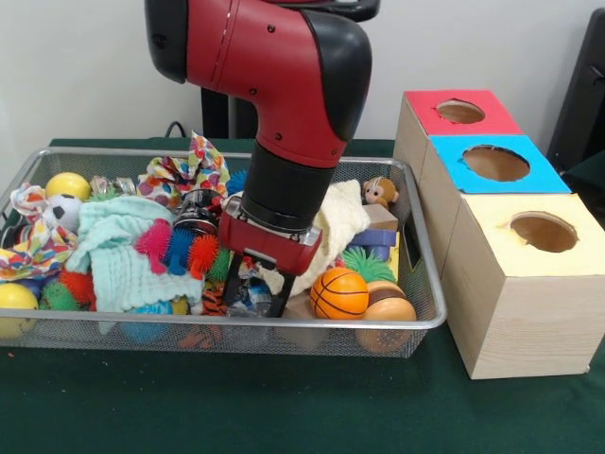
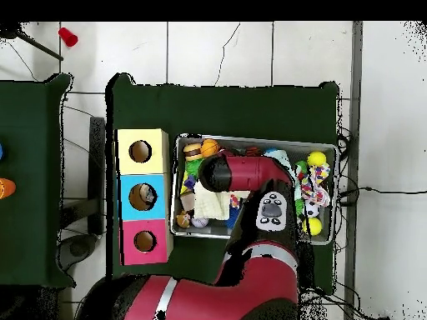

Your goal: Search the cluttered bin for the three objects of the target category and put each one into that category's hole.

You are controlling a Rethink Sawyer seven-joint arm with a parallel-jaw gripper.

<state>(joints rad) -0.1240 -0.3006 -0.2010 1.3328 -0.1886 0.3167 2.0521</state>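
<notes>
Front rim: the bin [image 1: 217, 326] has its wire front edge closest to us, on the green table [image 1: 284, 407].
Bottle: one see-through bottle [image 1: 250, 295] sits low in the bin, right behind the front rim, near the middle.
Bottle and gripper: the bottle is right at the tips of the gripper [image 1: 260, 288], between the two dark fingers.
Gripper: it points down into the bin; its fingers are spread around the bottle, but I cannot tell if they truly squeeze it.
Arm: the red and black arm [image 1: 284, 85] comes down from above and hides the middle of the bin.
Just beside the bottle: an orange basketball toy [image 1: 338, 293] on the right, a striped orange toy [image 1: 214, 301] on the left.
Cloths: a pale green cloth [image 1: 118, 255] lies left of the gripper, a cream cloth [image 1: 336, 227] behind it to the right.
Spiky balls: pink, blue and orange ones [image 1: 178, 248] sit on the green cloth.
Far left: a yellow ball [image 1: 68, 185] and a small soccer ball [image 1: 64, 210].
Red hole: the hole [image 1: 460, 112] is in the red-topped box [image 1: 416, 132], the farthest of three boxes right of the bin, well apart from the gripper.
Other boxes: the blue-topped box [image 1: 444, 189], then the yellow-topped box [image 1: 520, 303] nearest us.
From above: the arm [image 2: 250, 175] reaches over the bin [image 2: 329, 150]; the red hole [image 2: 144, 241] is open.
</notes>
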